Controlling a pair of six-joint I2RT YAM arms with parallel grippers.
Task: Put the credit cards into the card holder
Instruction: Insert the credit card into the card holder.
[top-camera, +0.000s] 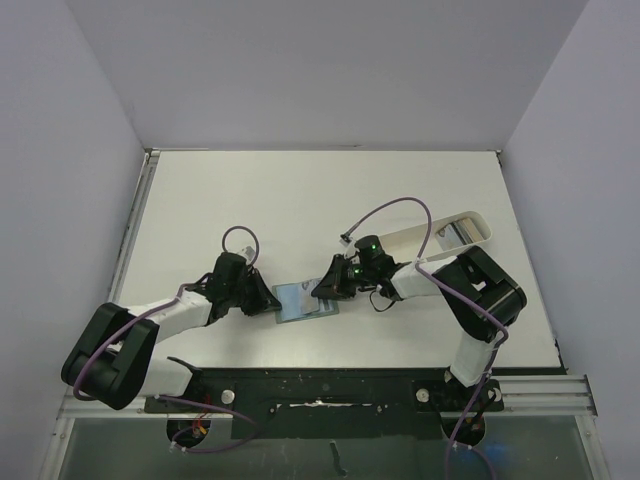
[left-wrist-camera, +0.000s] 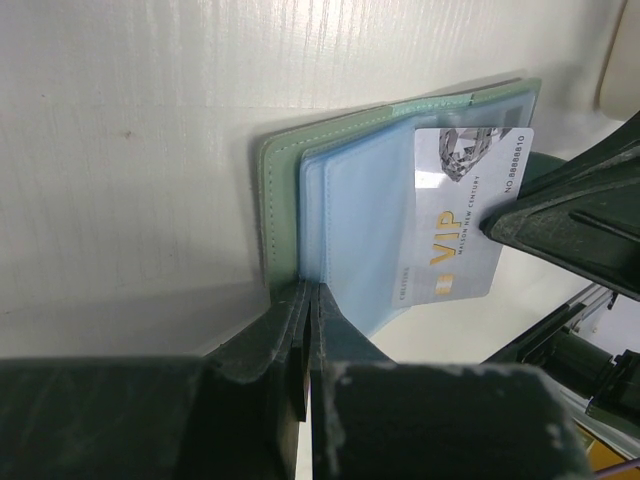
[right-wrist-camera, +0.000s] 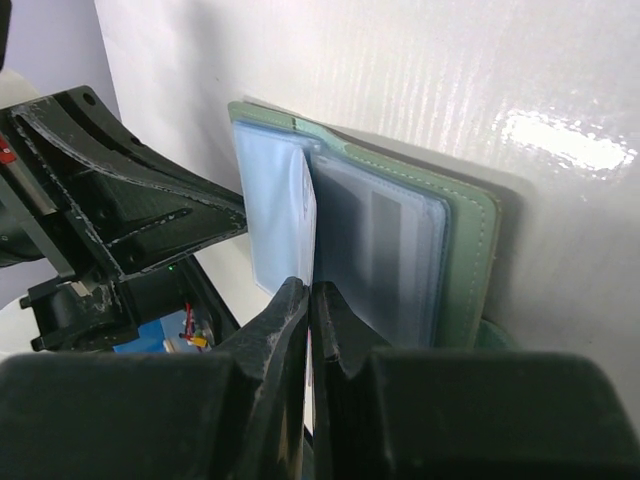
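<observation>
A white table (top-camera: 300, 190) is seen from above, with walls around it. The left arm (top-camera: 150, 325) and the right arm (top-camera: 480, 290) are bent inward over its near half so that their ends are close together. A long white oval tray (top-camera: 478, 222) is placed near the table's right edge, beyond the right arm. The card holder (left-wrist-camera: 350, 200) is laid open between the two arms on the table. Its grey-green cover is underneath and its pale blue leaves are turned up. A silvery credit card (left-wrist-camera: 465, 210) marked VIP is seen partly pushed into one clear sleeve. The left pincer (left-wrist-camera: 306, 320) is pressed together on the edge of a pale blue leaf of the holder. The right pincer (right-wrist-camera: 310, 310) is closed on the card, which is pinched at its outer edge.
</observation>
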